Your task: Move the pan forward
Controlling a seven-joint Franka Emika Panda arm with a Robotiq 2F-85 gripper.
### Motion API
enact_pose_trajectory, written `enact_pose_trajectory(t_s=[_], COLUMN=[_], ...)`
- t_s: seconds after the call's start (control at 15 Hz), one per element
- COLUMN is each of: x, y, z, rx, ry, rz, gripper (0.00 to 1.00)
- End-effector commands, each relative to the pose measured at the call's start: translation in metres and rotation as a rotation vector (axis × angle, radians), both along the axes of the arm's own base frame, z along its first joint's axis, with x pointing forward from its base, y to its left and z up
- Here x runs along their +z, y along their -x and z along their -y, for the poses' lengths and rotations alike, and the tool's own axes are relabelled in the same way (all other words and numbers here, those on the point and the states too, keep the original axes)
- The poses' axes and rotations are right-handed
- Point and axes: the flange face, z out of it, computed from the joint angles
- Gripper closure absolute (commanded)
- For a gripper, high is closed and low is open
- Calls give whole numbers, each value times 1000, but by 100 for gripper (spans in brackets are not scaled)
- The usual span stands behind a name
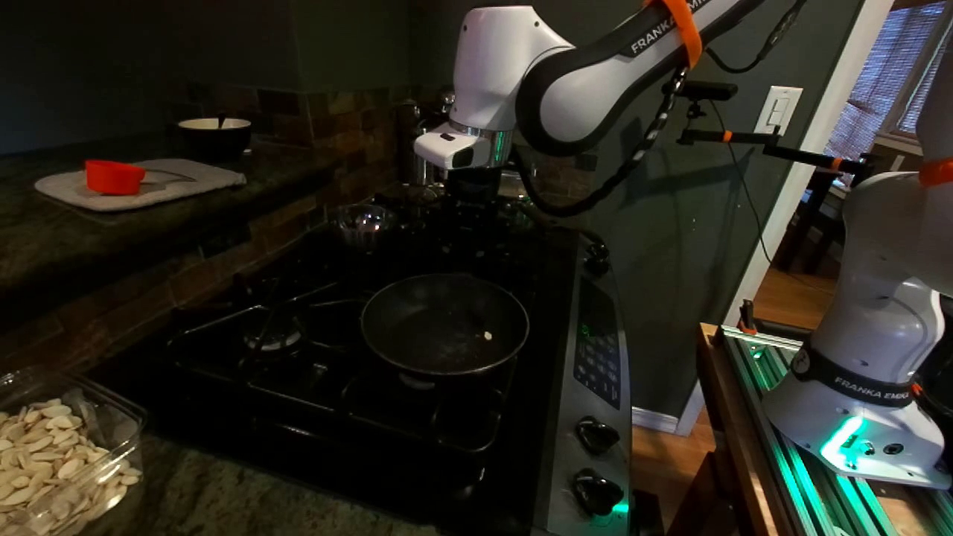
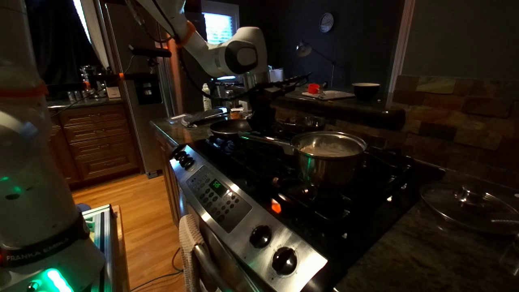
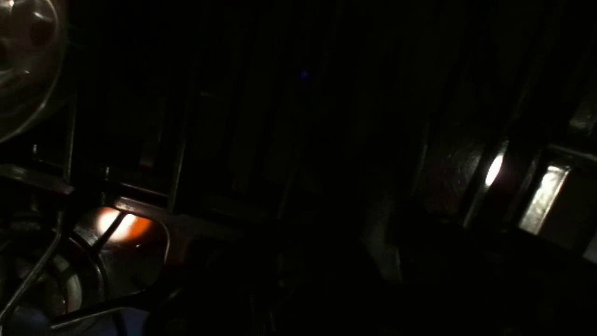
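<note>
The pan (image 1: 445, 327) is a wide, dark, shallow frying pan with a small pale bit on its inner surface. It sits on the stove grate, and it also shows in an exterior view (image 2: 229, 126) behind the stove's control panel. Its handle cannot be made out in the dark. My gripper (image 1: 473, 234) points down beside the pan, over the grate, and it also shows in an exterior view (image 2: 261, 117) close to the pan's rim. Its fingertips are lost in shadow. In the wrist view the jaws are too dark to tell if they hold anything.
A steel pot (image 2: 330, 162) stands on the stove near the arm, its handle pointing toward the gripper. A glass bowl (image 1: 365, 223) sits behind the grate. A plastic box of pale pieces (image 1: 59, 454) and a glass lid (image 2: 472, 207) lie on the counters.
</note>
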Motion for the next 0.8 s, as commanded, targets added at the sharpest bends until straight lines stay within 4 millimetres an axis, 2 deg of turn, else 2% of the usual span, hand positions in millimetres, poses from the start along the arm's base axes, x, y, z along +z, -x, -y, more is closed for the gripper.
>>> enact_pose_trajectory(t_s=[0.0,0.73], x=[1,1], y=[-13,-24], z=[-8,-24], rx=[22,30], ry=[0,-26], rz=[28,58], gripper=[92,92])
